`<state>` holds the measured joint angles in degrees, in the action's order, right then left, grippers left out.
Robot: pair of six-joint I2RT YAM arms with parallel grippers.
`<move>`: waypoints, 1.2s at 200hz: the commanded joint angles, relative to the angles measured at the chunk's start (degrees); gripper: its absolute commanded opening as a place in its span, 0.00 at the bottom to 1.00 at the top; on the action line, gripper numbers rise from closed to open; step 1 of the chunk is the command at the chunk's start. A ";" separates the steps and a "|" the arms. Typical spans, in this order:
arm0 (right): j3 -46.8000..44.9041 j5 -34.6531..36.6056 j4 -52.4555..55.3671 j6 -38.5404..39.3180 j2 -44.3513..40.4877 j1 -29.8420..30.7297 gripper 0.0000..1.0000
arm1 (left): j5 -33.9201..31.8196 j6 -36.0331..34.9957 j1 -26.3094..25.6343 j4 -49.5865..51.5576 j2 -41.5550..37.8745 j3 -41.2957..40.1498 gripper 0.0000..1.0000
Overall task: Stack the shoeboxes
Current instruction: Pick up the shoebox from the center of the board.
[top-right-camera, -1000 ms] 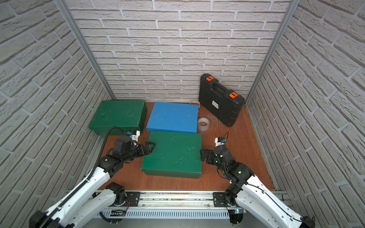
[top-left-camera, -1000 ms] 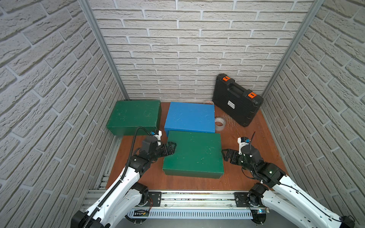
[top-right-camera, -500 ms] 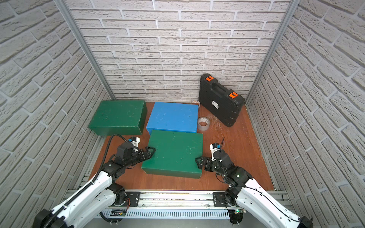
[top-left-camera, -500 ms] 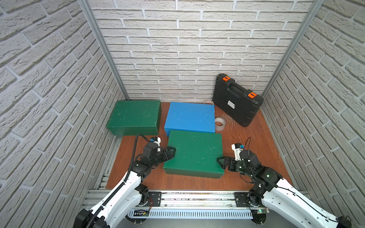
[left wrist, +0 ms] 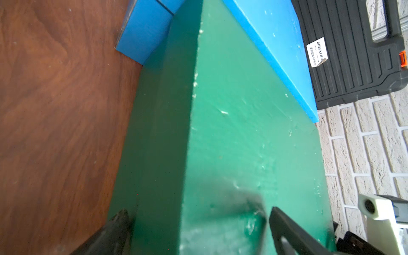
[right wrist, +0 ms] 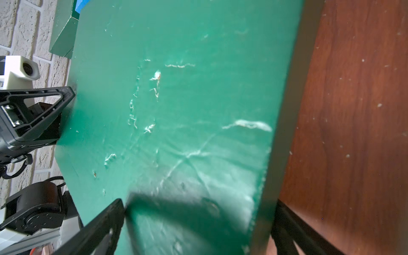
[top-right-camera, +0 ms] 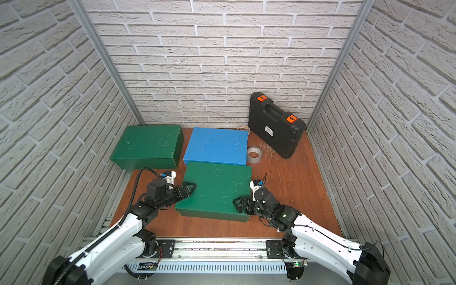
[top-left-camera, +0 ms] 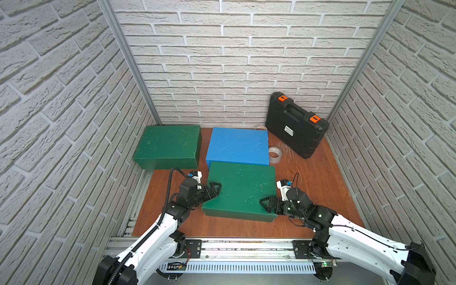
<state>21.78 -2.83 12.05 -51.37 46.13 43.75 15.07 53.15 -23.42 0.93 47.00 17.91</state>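
Both claws spread wide on near green shoebox (top-left-camera: 241, 187); none stacked yet.
L gripper (top-left-camera: 214, 190) straddles its left edge and R gripper (top-left-camera: 265, 204) its right-front corner. On each, jaws are fully apart w/ one finger over the lid & one down the side wall. This box sits just in front of blue shoebox (top-left-camera: 238, 145), against it. 2nd green shoebox (top-left-camera: 169, 143) is just left of blue. All 3 lids on, contents hidden. Black tool case (top-left-camera: 296, 130) stands right-behind blue, closed. Tape roll (top-left-camera: 275, 154) is just right of blue.
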 commanded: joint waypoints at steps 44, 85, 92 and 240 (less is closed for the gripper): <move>2.05 3.16 -1.25 -1.27 2.59 2.51 1.00 | 2.99 1.87 -0.05 -3.23 1.78 -0.99 0.98; 5.56 4.63 -0.10 -1.01 4.77 4.72 1.00 | 5.12 2.40 -0.57 -0.67 -0.78 1.17 0.98; 6.32 4.76 0.27 -0.86 5.16 5.04 1.00 | 5.19 2.40 -0.74 0.24 -1.73 1.64 0.98; 21.60 10.91 9.57 1.44 8.32 10.77 0.95 | -0.16 0.92 -3.90 21.71 -5.87 20.53 0.98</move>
<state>39.81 9.74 25.36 -52.10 54.04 52.69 9.50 53.60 -25.26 24.86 41.67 32.86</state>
